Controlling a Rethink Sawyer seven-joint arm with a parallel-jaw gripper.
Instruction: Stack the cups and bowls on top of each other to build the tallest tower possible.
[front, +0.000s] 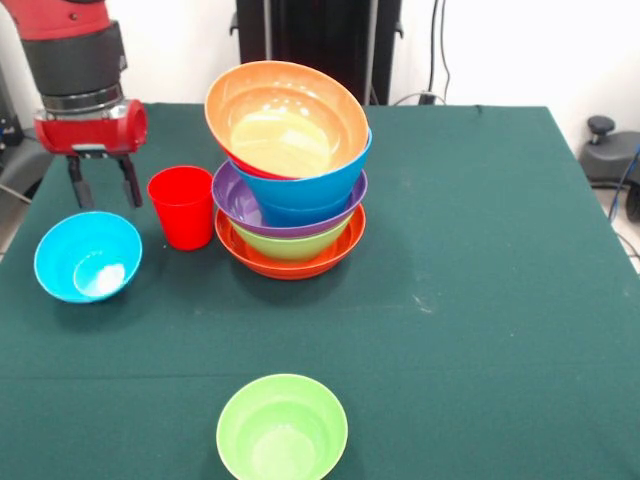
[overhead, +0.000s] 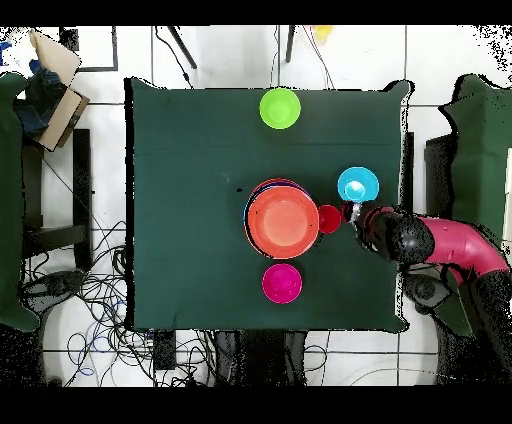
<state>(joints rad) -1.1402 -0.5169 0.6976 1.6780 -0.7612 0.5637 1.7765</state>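
Note:
The tower stands mid-table. A wide orange bowl is its base, then green, purple and blue bowls, with a second orange bowl tilted on top. The red cup stands upright just left of it. A blue bowl sits further left. My gripper hangs open and empty just behind that blue bowl, beside the cup. A green bowl lies alone at the near edge. From overhead I see the tower, cup, blue bowl, gripper, green bowl and a magenta bowl.
The green cloth table ends close to the blue bowl's left side. My arm reaches in over the table's right edge in the overhead view. A cardboard box and cables lie on the floor off the table.

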